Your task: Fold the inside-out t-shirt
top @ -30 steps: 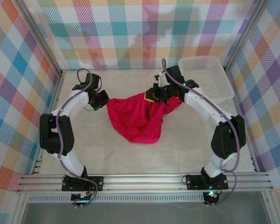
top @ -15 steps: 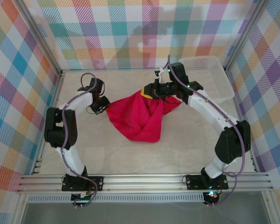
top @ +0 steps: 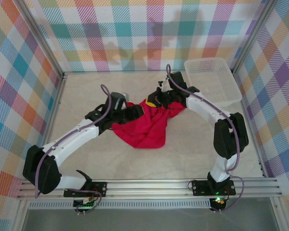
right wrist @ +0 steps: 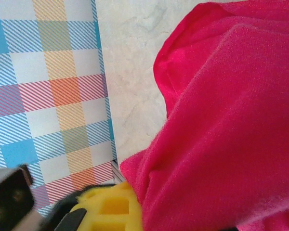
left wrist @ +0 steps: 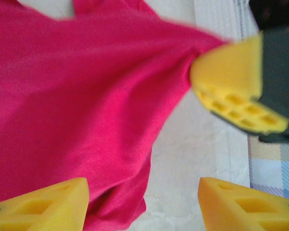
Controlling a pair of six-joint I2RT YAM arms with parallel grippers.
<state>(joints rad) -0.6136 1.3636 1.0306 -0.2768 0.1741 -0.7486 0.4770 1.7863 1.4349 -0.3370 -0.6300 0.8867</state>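
Right end effector (top: 158, 102) grips red t-shirt (top: 144, 127), left end effector (left wrist: 142, 202) wide open. Pinch one layer just ahead

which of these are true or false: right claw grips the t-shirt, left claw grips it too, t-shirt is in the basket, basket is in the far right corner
1. The right claw is shut on the t-shirt. True.
2. The left claw is shut on the t-shirt too. False: its fingers stand apart over the cloth.
3. The t-shirt lies in the basket. False: it lies bunched on the table, apart from the basket.
4. The basket stands in the far right corner. True.
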